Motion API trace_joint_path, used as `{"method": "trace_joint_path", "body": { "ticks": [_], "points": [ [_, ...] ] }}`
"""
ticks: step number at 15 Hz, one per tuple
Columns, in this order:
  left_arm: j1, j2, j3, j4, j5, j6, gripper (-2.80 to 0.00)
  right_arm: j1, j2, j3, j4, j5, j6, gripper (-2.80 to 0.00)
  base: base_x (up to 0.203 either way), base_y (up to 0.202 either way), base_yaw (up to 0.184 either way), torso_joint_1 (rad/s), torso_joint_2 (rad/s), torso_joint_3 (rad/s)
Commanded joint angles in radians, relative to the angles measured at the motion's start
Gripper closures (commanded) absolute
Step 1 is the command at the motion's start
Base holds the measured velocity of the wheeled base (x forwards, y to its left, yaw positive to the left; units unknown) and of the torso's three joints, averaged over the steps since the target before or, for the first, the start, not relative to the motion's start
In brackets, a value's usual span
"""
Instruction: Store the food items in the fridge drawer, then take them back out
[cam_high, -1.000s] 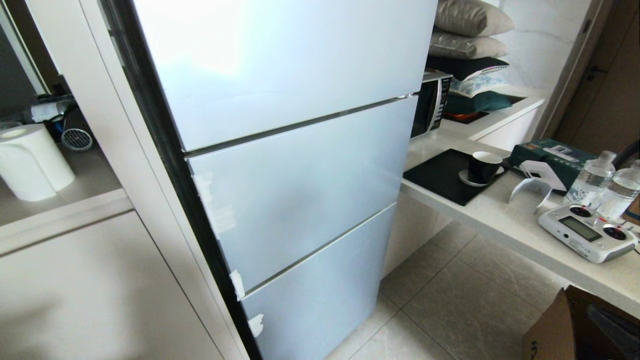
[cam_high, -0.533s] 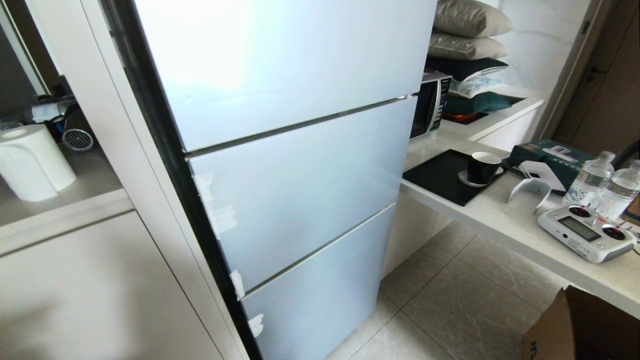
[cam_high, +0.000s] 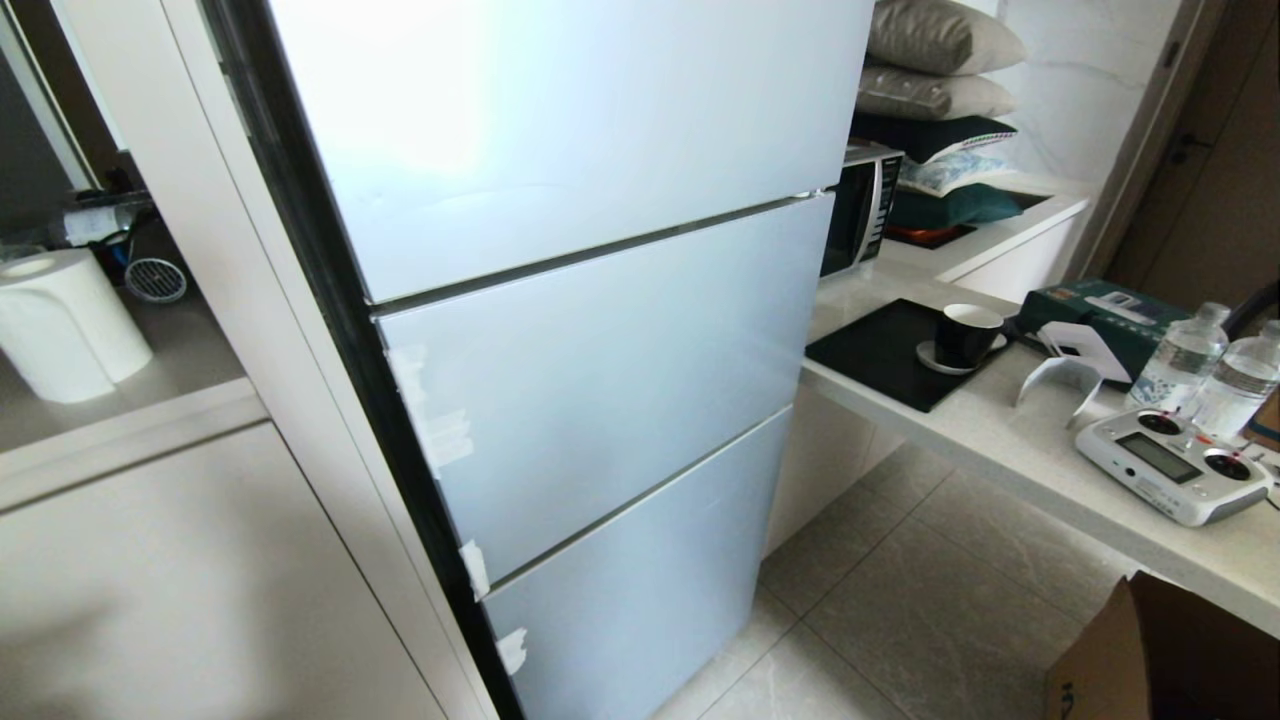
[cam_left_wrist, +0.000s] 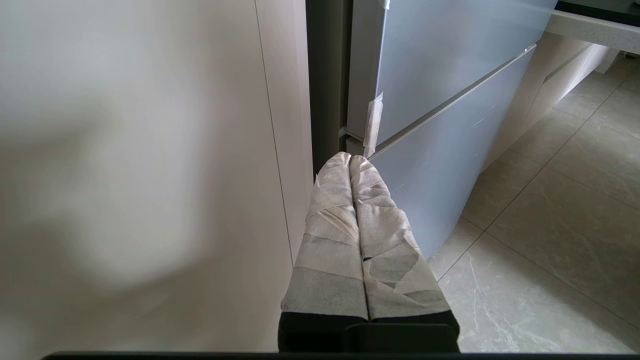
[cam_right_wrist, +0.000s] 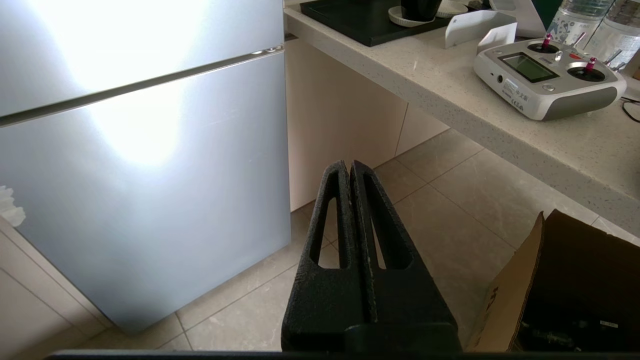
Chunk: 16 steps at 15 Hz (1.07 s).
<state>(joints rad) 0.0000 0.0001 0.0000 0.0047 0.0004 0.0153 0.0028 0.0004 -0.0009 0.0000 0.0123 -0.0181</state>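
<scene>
Both your arms hang low, out of the head view. Left gripper (cam_left_wrist: 350, 159) is pinched closed near the fridge (cam_high: 600, 350), empty. Right gripper (cam_right_wrist: 349, 164) is closed too, holding nothing, over the floor (cam_right_wrist: 450, 200). Fridge is fully closed; drawer and food hidden.

The floor (cam_high: 930, 610) is covered with big grey tiles. A pale stone counter (cam_high: 1010, 440) is set along the right side, with white cupboards underneath. A tall white cabinet (cam_high: 190, 570) is seen on the left. A brown door (cam_high: 1200, 170) is found far right
</scene>
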Motion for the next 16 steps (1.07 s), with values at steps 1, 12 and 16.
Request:
{"method": "trace_joint_path", "body": {
  "ticks": [1,12,16],
  "points": [
    [0.0,0.0,0.0,0.0,0.001,0.0,0.0,0.0,-0.002,0.001,0.003,0.0,0.0,0.0,0.0,0.0,0.0,0.0,0.0,0.0],
    [0.0,0.0,0.0,0.0,0.0,0.0,0.0,0.0,-0.002,0.001,0.003,0.0,0.0,0.0,0.0,0.0,0.0,0.0,0.0,0.0],
    [0.0,0.0,0.0,0.0,0.0,0.0,0.0,0.0,-0.002,0.0,0.003,0.0,0.0,0.0,0.0,0.0,0.0,0.0,0.0,0.0]
  ]
}}
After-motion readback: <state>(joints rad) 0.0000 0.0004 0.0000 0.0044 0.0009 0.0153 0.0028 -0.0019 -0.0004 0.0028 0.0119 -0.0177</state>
